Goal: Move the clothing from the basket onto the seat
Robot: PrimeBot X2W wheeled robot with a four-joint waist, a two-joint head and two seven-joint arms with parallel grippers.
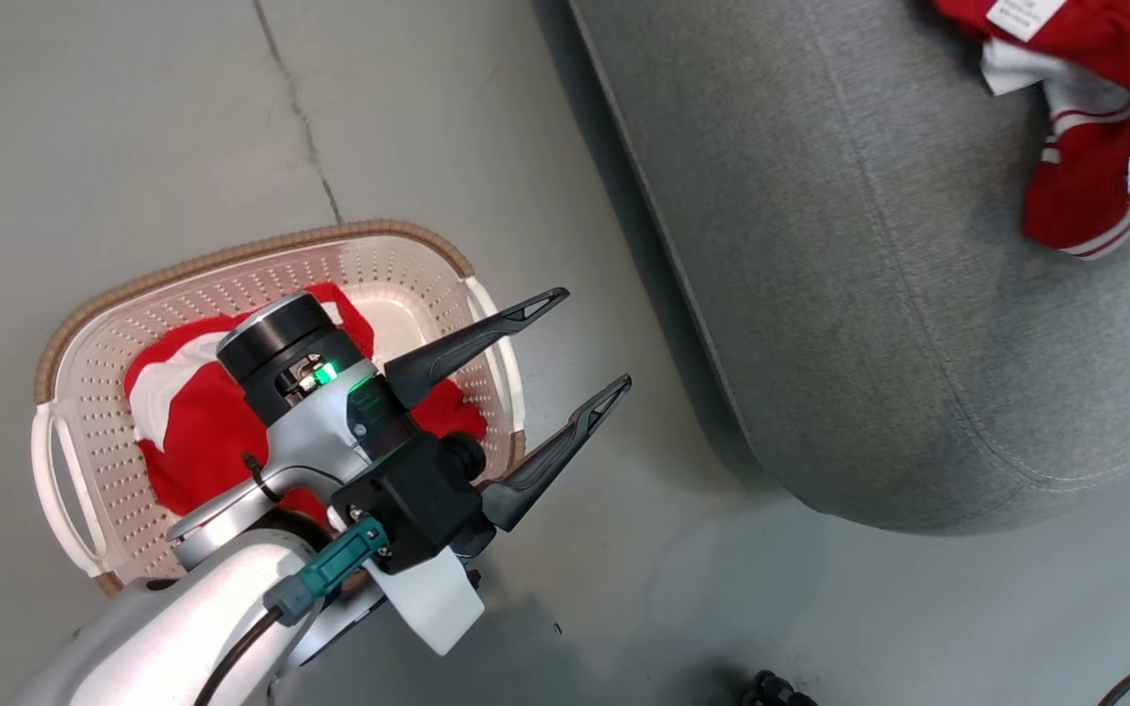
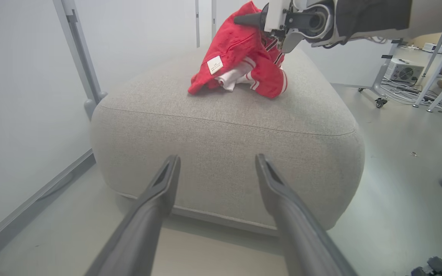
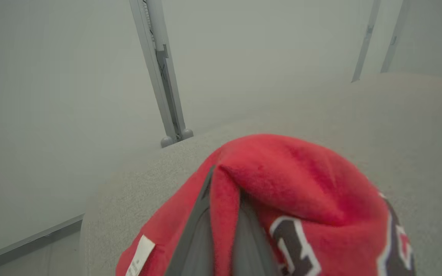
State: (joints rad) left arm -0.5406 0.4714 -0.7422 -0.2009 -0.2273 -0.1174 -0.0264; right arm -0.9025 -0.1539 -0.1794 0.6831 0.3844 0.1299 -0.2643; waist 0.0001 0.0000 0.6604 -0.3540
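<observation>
Your right fingers (image 3: 196, 230) pinch a red numbered garment (image 3: 294, 180), which is bunched over them and rests on the grey seat (image 2: 225, 126). Your left fingers (image 1: 477, 338) are spread wide and empty, reaching past the rim of the basket (image 1: 84, 392), where more red clothing (image 1: 202, 422) lies.

Head looks down, wrists share seat (image 2: 225, 126)

We are pinching a fold of the red clothing (image 3: 301, 180) in our right claw (image 3: 226, 188), black numerals (image 3: 290, 237) showing right of it, a white label (image 3: 139, 255) left, the grey seat (image 3: 359, 115) spreading beyond.
</observation>
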